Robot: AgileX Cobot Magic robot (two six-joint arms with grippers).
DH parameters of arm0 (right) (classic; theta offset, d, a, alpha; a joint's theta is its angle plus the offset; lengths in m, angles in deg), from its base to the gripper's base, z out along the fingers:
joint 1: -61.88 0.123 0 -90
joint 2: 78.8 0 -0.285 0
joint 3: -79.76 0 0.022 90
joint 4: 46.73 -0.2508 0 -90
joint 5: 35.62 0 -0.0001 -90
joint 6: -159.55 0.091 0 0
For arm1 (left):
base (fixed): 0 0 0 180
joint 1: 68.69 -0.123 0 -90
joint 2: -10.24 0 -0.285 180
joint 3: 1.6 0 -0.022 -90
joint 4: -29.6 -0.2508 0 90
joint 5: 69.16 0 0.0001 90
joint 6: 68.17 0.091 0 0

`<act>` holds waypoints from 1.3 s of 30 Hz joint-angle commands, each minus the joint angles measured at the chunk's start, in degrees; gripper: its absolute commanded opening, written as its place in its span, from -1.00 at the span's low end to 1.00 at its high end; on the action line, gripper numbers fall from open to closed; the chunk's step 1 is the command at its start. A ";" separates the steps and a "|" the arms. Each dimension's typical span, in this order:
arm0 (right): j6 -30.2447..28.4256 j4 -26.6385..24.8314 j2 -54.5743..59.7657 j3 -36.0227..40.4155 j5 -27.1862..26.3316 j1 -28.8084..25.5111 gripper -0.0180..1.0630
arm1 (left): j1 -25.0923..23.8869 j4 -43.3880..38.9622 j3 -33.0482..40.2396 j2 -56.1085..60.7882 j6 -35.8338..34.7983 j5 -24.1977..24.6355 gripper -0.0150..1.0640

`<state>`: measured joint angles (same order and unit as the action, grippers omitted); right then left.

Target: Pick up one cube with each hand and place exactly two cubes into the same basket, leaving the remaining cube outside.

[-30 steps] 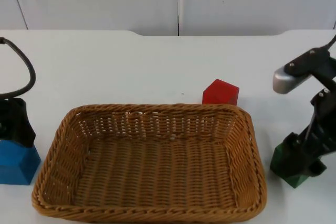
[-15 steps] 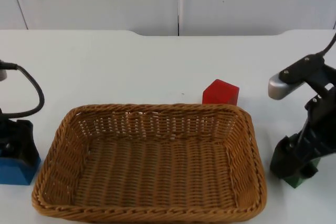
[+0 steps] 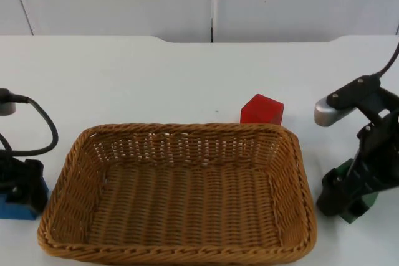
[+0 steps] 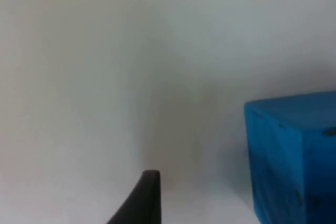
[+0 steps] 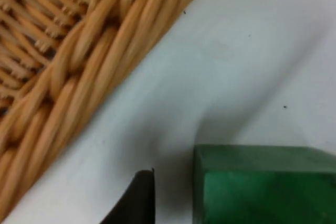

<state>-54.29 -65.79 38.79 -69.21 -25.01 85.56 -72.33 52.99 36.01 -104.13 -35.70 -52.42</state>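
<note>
The wicker basket (image 3: 62, 179) sits mid-table, with nothing inside. My left gripper (image 3: 22, 192) is down over the blue cube (image 3: 11, 207) at the basket's left end. In the left wrist view its black fingertip (image 4: 147, 198) stands a gap away from the blue cube (image 4: 294, 156), so it is open. My right gripper (image 3: 346, 196) is down over the green cube (image 3: 361, 205) at the basket's right end. Its fingertip (image 5: 139, 198) also stands apart from the green cube (image 5: 262, 182), open. A red cube (image 3: 262, 110) rests behind the basket's far right corner.
The basket's woven rim (image 5: 79, 61) runs close beside the green cube. The grey partition wall (image 3: 212, 1) closes off the far side of the table. White table (image 3: 156, 79) lies bare behind the basket.
Both grippers have sunk lower onto their cubes, hiding more of the blue and the green one. Basket and red cube have not moved.
</note>
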 commanded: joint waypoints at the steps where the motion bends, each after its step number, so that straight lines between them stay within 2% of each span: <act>1: -0.07 -0.91 0.85 -0.22 -0.60 0.35 0.98 | 0.25 -0.16 -0.24 -0.43 0.25 -0.90 0.97; 23: 0.59 -1.18 1.91 -0.22 -0.98 0.35 0.98 | 0.25 -0.37 -0.24 -0.43 0.48 -2.67 0.97; 33: 0.60 -1.18 1.91 -0.22 -0.98 0.35 0.79 | 0.25 -0.41 -0.24 -0.43 1.54 -3.43 0.97; 35: 0.60 -1.18 1.91 -0.22 -0.98 0.35 0.75 | 0.25 -0.41 -0.24 -0.43 1.54 -3.54 0.89; 37: 0.60 -1.18 1.91 -0.22 -1.11 0.35 0.71 | 0.25 -0.41 -0.24 -0.43 1.54 -3.54 0.71; 38: 0.60 -1.18 1.91 -0.22 -1.11 0.35 0.71 | 0.25 -0.41 -0.24 -0.43 1.54 -3.54 0.71; 39: 0.60 -1.18 1.91 -0.22 -1.37 0.35 0.69 | 0.25 -0.41 -0.24 -0.43 1.54 -3.54 0.58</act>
<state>-53.93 -66.64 40.28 -69.23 -26.56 85.77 -72.33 52.79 36.01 -104.50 -34.29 -55.37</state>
